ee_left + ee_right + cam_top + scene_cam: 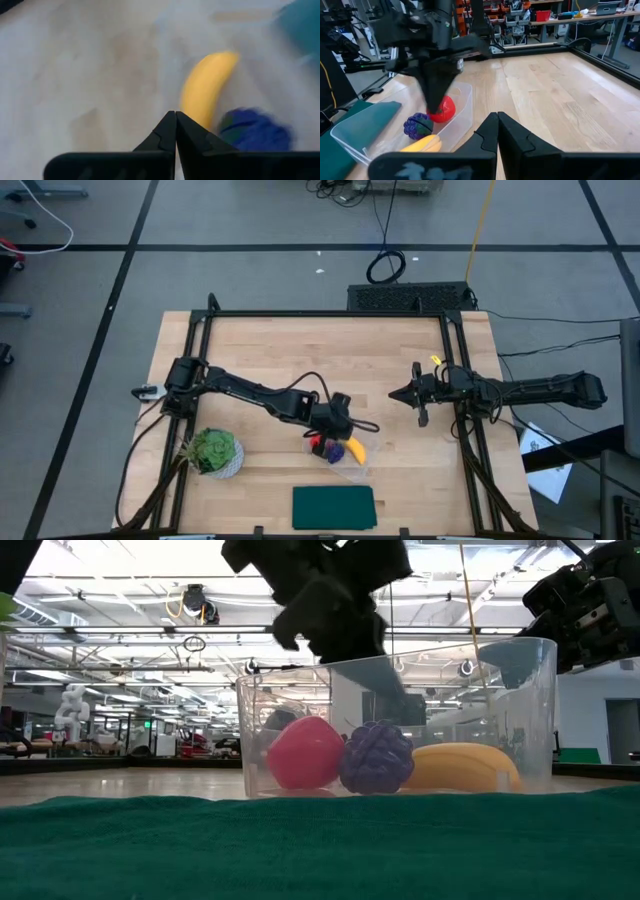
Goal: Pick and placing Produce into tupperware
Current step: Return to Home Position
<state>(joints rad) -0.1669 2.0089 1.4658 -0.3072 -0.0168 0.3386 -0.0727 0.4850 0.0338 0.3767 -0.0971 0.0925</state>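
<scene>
The clear tupperware [530,710] stands on the wooden table just beyond the green mat. Inside it lie the produce: a round red fruit [300,752], a purple bunch [377,757] and a yellow banana [462,766], each resting on the container's floor. My left gripper [436,102] slants down over the tupperware, shut, with its tips above the purple bunch and the banana's end and nothing between them. In its wrist view the banana [207,85] and the purple bunch [255,131] lie beyond the shut fingers. My right gripper [397,394] waits level at the table's right side, shut and empty.
A dark green flat mat [333,507] lies at the near edge, right in front of the tupperware. A leafy plant in a white pot [212,450] stands near the left side. A black frame [330,314] rims the table. Bare wood spreads across the far half.
</scene>
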